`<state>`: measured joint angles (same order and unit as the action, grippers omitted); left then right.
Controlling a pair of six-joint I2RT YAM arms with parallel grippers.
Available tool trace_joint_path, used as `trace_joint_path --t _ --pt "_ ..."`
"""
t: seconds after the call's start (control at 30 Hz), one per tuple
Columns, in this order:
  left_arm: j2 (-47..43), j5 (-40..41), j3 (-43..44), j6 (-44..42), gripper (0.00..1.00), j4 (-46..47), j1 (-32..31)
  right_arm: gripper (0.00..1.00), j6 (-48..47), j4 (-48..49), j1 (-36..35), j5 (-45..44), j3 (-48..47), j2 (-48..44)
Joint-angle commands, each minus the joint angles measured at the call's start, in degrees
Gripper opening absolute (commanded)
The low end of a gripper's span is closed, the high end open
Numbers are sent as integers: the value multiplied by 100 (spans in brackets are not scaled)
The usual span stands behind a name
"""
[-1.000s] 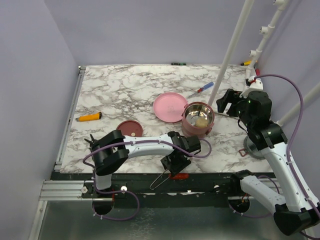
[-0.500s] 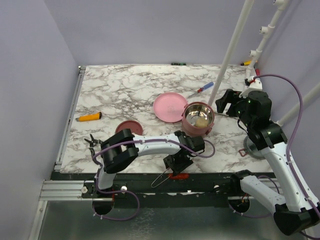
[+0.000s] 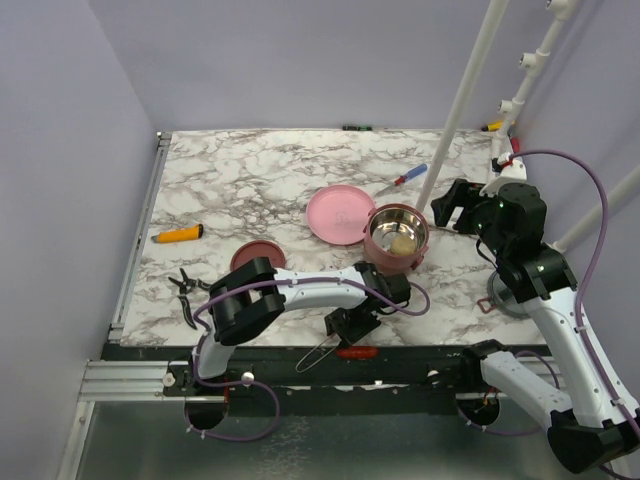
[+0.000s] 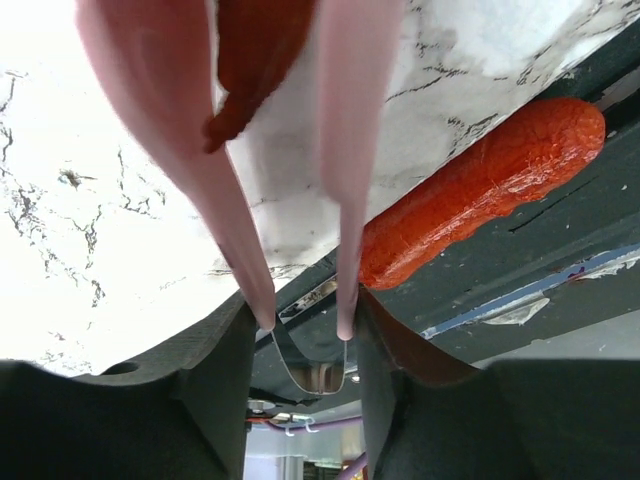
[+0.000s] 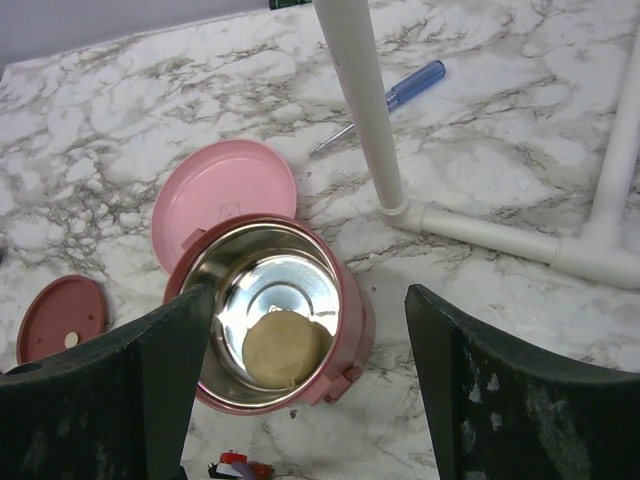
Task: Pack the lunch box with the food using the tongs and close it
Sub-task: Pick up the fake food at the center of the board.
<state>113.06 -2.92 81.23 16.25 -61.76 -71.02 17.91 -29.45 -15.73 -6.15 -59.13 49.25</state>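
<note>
The pink tongs [image 4: 345, 150] run between my left gripper's [image 4: 300, 310] fingers, which press on both arms. Their metal joined end [image 3: 316, 354] sticks out past the table's front edge. A dark red piece of food [image 4: 250, 60] shows between the tongs' arms. A red sausage [image 4: 480, 190] lies on the black front rail [image 3: 357, 352], beside my left gripper [image 3: 352, 322]. The lunch box [image 3: 396, 240] stands open with a tan ball [image 5: 283, 347] inside. My right gripper [image 5: 308, 300] hangs open to the right of the lunch box [image 5: 355, 320], holding nothing.
A pink plate [image 3: 338, 213] touches the lunch box's left side. A maroon lid [image 3: 258, 258] lies further left, with black pliers [image 3: 185, 292] and an orange tool [image 3: 178, 234]. A screwdriver [image 3: 402, 180] and a white pipe frame [image 5: 365, 110] are behind the box.
My left gripper's fingers have drawn closer together on the tongs. The left arm's elbow has swung right, and the tongs' joined end has drifted slightly left. The right arm is still.
</note>
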Motion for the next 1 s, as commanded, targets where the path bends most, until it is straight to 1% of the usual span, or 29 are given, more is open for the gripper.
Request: trace_joint_path --t 0.0,0.17,0.2,0.27,0.33,0.43,0.5,0.73,0.87,0.97 --pt "183 78 210 -162 40 -229 -77 82 -102 124 27 136 2 -81" --pt "277 72 353 -218 42 -213 -110 82 -111 90 28 85 16 -138" --pt "284 95 395 -226 40 -196 -105 82 -112 89 33 72 16 -148" --pt "215 237 448 -207 32 -126 -109 82 -108 83 28 57 22 -166" --pt "140 249 472 -215 30 -144 -107 82 -98 89 31 53 33 -171" --pt "-58 230 369 -192 21 -103 -105 82 -82 109 26 53 45 -175" --pt "-213 154 300 -143 18 -37 -106 82 -69 114 26 54 32 -164" --pt "-951 248 414 160 18 -442 -96 82 -80 54 26 -33 -18 -193" --pt "-1267 455 848 282 18 -807 2 82 -74 62 26 -84 -39 -189" --pt "-1261 593 1285 163 19 -987 244 82 -70 71 26 -71 -38 -182"
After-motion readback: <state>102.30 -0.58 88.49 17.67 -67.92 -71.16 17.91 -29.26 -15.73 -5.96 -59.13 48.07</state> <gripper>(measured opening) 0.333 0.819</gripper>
